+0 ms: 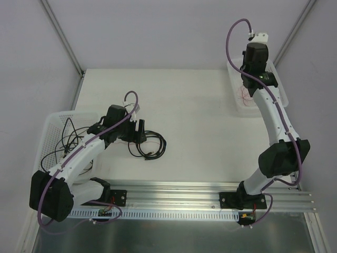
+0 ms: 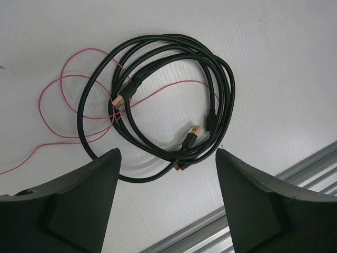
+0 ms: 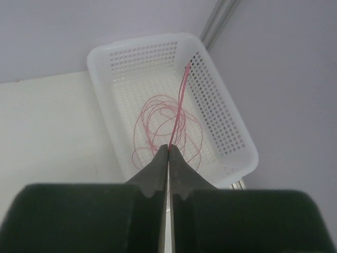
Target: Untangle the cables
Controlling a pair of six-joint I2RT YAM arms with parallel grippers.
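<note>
left gripper hangs spread wide straight over the black cables, way nearer than the right gripper, which is pinching the red wire.

Coiled cables on table, centre-left of top view, just right of left gripper. Second thin wire spreading left of coil in left wrist view. Basket at left edge, more cables inside. Second basket upper right, thin wire looped inside, one strand up between right gripper fingertips above.
</note>
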